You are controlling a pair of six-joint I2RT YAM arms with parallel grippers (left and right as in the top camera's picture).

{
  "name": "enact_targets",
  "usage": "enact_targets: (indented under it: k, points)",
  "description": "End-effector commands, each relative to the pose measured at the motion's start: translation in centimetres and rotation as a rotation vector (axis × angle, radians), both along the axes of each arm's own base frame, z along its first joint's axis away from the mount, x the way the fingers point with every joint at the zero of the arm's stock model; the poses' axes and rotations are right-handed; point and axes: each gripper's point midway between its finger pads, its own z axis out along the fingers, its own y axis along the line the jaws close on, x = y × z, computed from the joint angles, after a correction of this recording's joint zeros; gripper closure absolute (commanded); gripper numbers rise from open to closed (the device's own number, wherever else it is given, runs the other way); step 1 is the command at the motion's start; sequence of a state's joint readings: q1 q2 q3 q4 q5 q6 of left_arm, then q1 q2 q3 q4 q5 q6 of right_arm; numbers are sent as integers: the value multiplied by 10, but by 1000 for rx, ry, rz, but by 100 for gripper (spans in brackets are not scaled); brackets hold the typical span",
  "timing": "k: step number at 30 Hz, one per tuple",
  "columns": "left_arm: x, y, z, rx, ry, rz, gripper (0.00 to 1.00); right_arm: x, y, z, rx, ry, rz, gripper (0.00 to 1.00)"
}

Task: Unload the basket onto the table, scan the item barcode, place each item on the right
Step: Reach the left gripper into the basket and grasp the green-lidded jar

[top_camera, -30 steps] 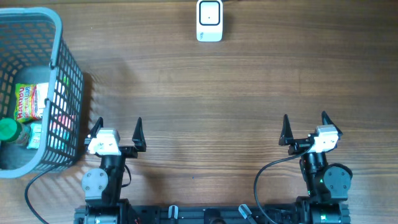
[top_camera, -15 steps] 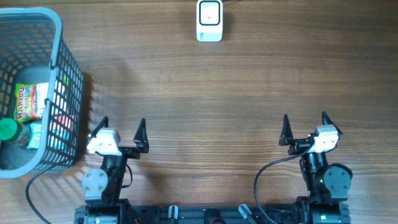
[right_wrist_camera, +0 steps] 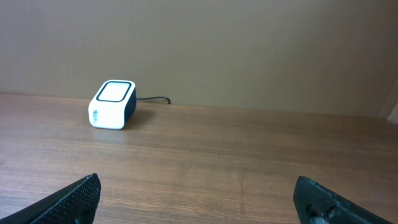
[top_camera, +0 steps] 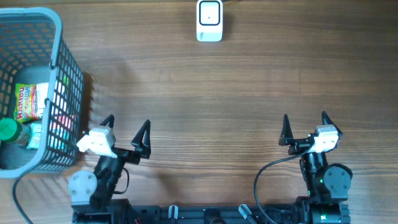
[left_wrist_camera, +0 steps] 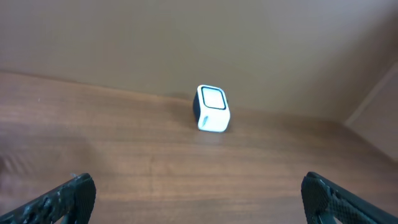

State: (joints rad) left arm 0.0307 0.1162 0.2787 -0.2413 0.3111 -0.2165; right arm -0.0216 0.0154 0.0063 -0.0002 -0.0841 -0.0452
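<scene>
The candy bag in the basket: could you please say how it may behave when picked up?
The candy bag looks like a thin printed pouch, so it will probably flex and sag. Lying flat in the basket, it seems unlikely to roll.

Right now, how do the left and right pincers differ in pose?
The left pincer sits skewed, its white wrist block angled toward the basket; the right pincer points straight across the table. The left pincer is close beside the basket wall; the right pincer is far along the table from it. Shared: both stand wide open, empty, facing the scanner.
</scene>
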Motion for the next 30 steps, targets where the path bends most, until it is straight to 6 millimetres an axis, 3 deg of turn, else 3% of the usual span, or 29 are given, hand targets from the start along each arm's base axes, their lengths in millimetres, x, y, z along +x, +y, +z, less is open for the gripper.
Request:
enact_targets:
  k: [1, 4, 6, 8, 11, 14, 19, 25, 27, 30]
  points:
    - [3, -8, 42, -42, -1, -41, 0, 0, -4, 2, 19, -7, -21, 0]
    - [13, -15, 74, -86, 23, -86, 0, 0, -4, 2, 20, -8, -21, 0]
    - [15, -36, 94, -95, 36, -224, 0, 0, -4, 2, 19, -8, -21, 0]
    - [11, -57, 93, -112, 75, -367, 0, 0, -4, 2, 19, -8, -21, 0]
    - [15, -67, 65, -197, 240, -427, 0, 0, -4, 2, 20, -8, -21, 0]
    - [16, -78, 74, -240, 228, -516, 0, 0, -4, 2, 20, -8, -21, 0]
    - [23, -77, 99, -324, 194, -512, 0, 0, -4, 2, 20, -8, -21, 0]
    - [37, -75, 153, -306, 133, -507, 0, 0, -4, 2, 19, -8, -21, 0]
    - [57, -63, 161, -318, 165, -413, 0, 0, -4, 2, 19, -8, -21, 0]
    - [89, -29, 172, -326, 210, -192, 0, 0, -4, 2, 20, -8, -21, 0]
